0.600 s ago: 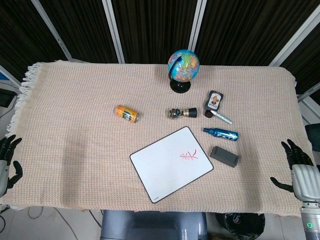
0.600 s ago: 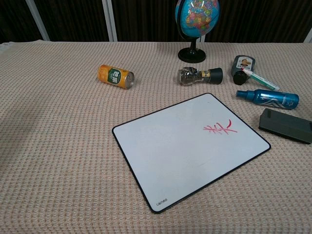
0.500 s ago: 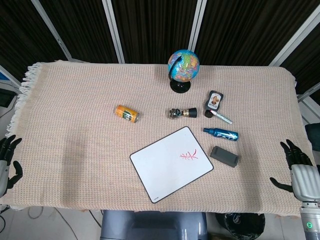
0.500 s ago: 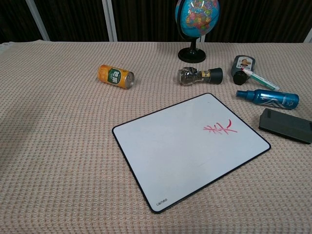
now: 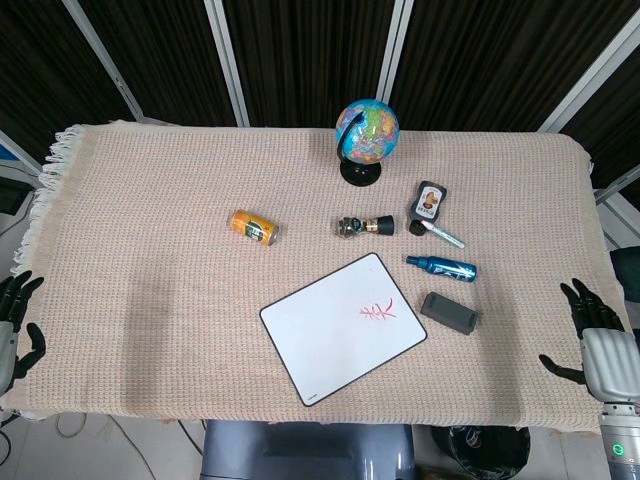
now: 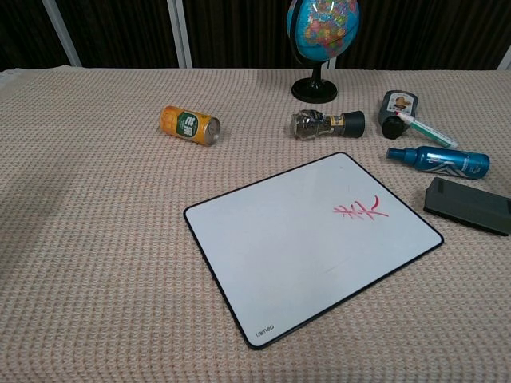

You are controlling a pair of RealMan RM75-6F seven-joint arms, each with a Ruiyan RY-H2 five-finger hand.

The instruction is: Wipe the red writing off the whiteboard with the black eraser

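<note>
Both hands idle at the near worktop edge, left hand [image 5: 14, 320] and right hand [image 5: 592, 338] empty, fingers seemingly spread, so whiteboard [image 5: 335, 330] with red writing [image 5: 376, 314] lies untouched, black eraser [image 5: 449, 312] just beside it, reachable.

Left hand [image 5: 15, 325]: cut by the head view's left edge, dark fingers and part of the grey housing showing; right hand [image 5: 598, 345]: its arm runs off the bottom edge; neither hand appears in the chest view; globe [image 6: 322, 24]: top cropped by the chest view's upper edge; black eraser [image 6: 468, 206]: right end clipped at the frame's edge; can [image 5: 253, 227]: label too small to read.
</note>
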